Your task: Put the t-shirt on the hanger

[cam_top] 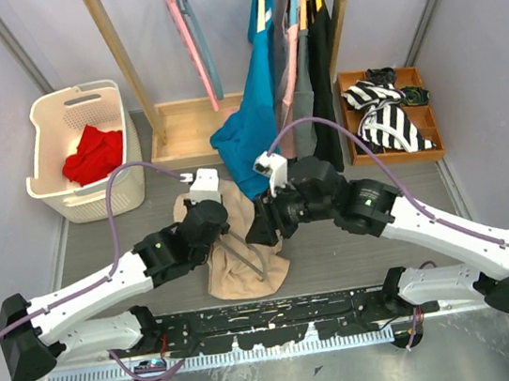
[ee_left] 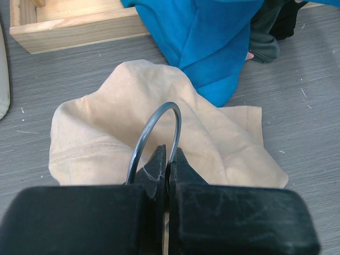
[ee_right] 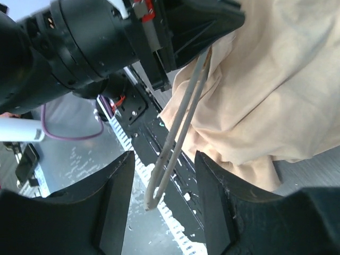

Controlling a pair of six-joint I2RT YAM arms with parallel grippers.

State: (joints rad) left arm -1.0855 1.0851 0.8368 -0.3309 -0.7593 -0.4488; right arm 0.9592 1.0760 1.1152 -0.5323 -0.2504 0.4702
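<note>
one tan t-shirt (cam_top: 234, 283) here, lying crumpled on the grey table (cam_top: 339, 254) right between the two arms. its far edge touches the hem of the one teal garment (cam_top: 253, 115) hanging off the wooden rack (cam_top: 116, 49).

one thin grey hanger (ee_right: 187, 106) is over the shirt. from the top camera its bars show on top of the cloth, but i can't tell if any part is tucked inside. the left gripper (ee_left: 169, 154) has its fingers pressed together on the hanger's hook, pinching the wire where it curves back down.

the right gripper (ee_right: 163, 175) is about half open. the hanger's lower end pokes out past the shirt and sits between its two fingers (ee_right: 117, 196), not touching either one as far as i can see. the two grippers are very close, nearly nose to nose over the shirt.

other stuff:
- one white laundry basket (cam_top: 95, 205) at far left, with one red cloth (cam_top: 93, 154) in it
- one pink hanger (cam_top: 188, 39) and one blue-grey hanger (cam_top: 199, 42), side by side on the rack
- a few darker clothes hanging right of the teal one, can't count them
- one wooden tray (cam_top: 402, 157) at far right, with black-and-white striped cloth (cam_top: 387, 120) in it
</note>
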